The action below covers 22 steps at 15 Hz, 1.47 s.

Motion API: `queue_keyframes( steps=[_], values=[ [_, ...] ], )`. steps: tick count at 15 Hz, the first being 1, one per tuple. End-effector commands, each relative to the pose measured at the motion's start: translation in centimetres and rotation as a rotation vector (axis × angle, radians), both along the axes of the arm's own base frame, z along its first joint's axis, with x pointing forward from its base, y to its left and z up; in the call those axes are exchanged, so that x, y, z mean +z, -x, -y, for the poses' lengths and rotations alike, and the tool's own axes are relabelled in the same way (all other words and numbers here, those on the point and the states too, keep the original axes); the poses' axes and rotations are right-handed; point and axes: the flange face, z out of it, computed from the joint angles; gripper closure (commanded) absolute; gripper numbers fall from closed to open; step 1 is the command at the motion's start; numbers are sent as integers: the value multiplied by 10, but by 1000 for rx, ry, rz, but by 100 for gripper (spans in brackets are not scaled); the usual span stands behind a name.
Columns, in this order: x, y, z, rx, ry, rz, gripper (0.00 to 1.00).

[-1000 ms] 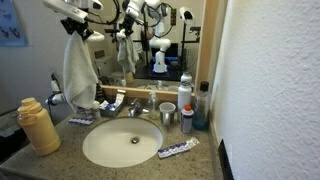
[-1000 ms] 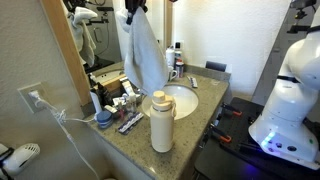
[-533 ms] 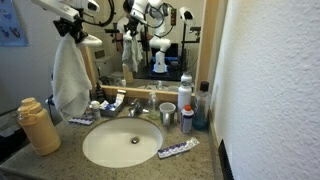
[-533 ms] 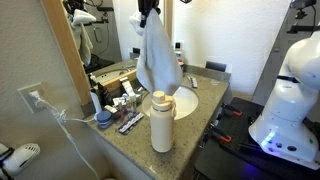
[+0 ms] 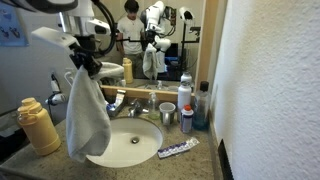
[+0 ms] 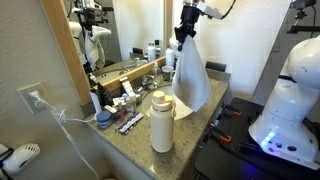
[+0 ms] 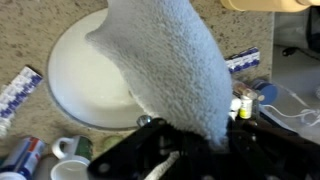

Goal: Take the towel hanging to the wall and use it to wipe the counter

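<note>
**Visitor:** Where is the towel right now?

**Onlooker:** The towel (image 5: 88,115) is off the wall. It hangs in long pale folds from the robot's jaws, left of centre in an exterior view. The jaws are pinched shut on a bunch of cloth at its top. The lower end dangles over the left side of the white sink (image 5: 146,152), which is set into the speckled desk (image 5: 205,162). I cannot tell whether the cloth touches anything yet.

**Visitor:** What could go wrong from here?

**Onlooker:** Mostly clutter, I'd say. A tall yellow bottle (image 5: 38,125) stands at the lower left, just beside the hanging cloth. A flat blue-and-white pack (image 5: 178,149) lies at the lower right of the sink. A cup (image 5: 167,113) and a spray can (image 5: 185,95) crowd the right side. A loose, swinging towel could sweep any of these over.

**Visitor:** And the grip itself?

**Onlooker:** Only the top of the towel is held, so dragging it across rough stone might pull it free. It could also settle into the sink and miss the desk. In the wrist view the towel fills the upper centre, hiding much of what lies below.
</note>
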Motion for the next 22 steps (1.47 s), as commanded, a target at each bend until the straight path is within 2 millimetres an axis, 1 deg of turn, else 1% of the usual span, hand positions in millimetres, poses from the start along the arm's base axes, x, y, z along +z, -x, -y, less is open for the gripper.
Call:
queue_keyframes(
  steps=[1,2,5,6,7,8,11,14,16,20,22],
  values=[
    [-49,51,25,-127,37,-22,97],
    [-65,62,31,-145,33,-45,97],
    [-105,85,35,-155,35,-87,97],
    [-98,64,36,-143,50,-93,97],
    [-103,65,33,-130,64,-79,97],
    [-104,61,28,-112,92,-60,97],
    [-114,48,15,-83,139,-29,97],
    [-136,38,-1,-90,108,-21,97],
    [-156,36,-12,-80,91,-56,97],
    [-199,43,-27,-79,45,-182,97],
    [-215,47,-27,-102,55,-243,97]
  ],
)
